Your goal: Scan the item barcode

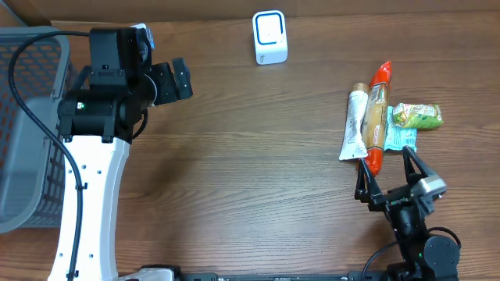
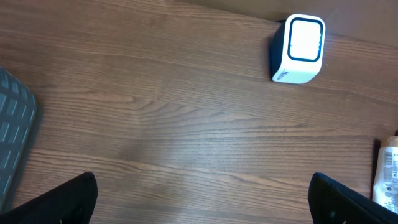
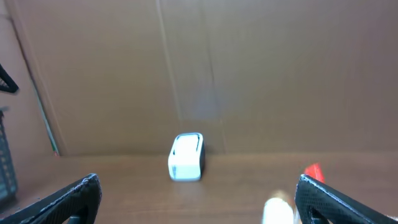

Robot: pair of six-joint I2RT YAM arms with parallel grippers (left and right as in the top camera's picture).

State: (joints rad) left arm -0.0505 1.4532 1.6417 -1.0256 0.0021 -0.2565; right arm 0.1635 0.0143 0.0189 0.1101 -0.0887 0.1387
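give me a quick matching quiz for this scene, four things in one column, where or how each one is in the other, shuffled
1 scanner
2 basket
3 green packet
4 right pincer

a left edge
b open
c far edge, middle
d right side, lying flat

Pairs: 1-c, 2-a, 3-d, 4-b

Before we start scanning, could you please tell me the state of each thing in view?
Scanner: upright, untouched.
Basket: upright, nothing visible inside.
Tube: lying flat.
Red-tipped pack: lying beside tube.
Green packet: lying flat.
Blue packet: lying flat.
Left tool: open, empty.
Right tool: open, empty.
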